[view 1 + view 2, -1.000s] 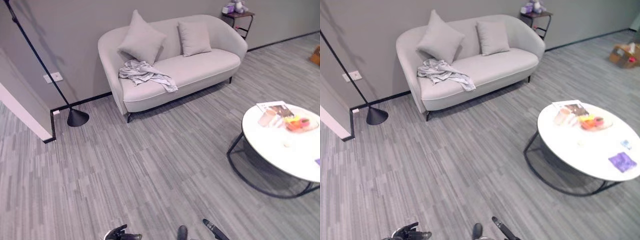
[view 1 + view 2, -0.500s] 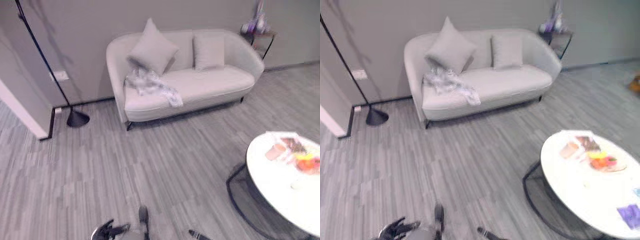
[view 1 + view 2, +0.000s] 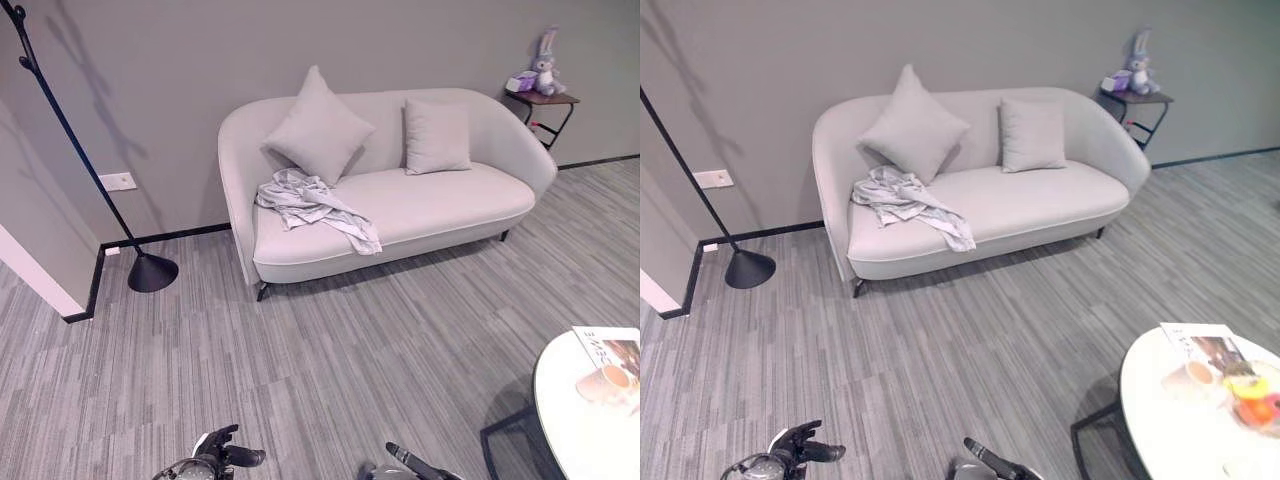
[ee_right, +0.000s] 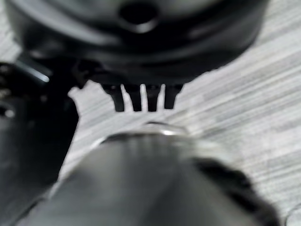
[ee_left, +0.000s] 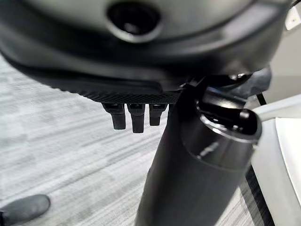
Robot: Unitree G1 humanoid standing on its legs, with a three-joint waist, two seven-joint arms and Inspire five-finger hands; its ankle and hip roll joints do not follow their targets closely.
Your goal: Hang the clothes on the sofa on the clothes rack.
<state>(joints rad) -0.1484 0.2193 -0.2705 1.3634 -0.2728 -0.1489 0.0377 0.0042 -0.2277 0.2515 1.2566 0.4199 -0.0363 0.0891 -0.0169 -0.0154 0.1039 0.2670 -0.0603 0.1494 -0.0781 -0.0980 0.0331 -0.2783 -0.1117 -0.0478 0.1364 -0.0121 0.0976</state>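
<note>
Both hands hang low over the floor, holding nothing. Left hand and right hand have straight, relaxed fingers. Clothes lie crumpled on the sofa.

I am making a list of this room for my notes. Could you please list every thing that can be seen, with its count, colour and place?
light grey fabric sofa: one, against the grey wall
grey square cushions: two, on the sofa's back, one left and one middle
crumpled light grey garment: one, on the sofa's left seat
black clothes rack pole with round base: one, left of the sofa
small dark side table: one, right of the sofa
plush rabbit toy: one, pale purple, on the side table
round white table: one, lower right, bearing a booklet, a cup and a dish
left hand: dark, bottom edge, fingers relaxed
right hand: dark, bottom edge
</note>
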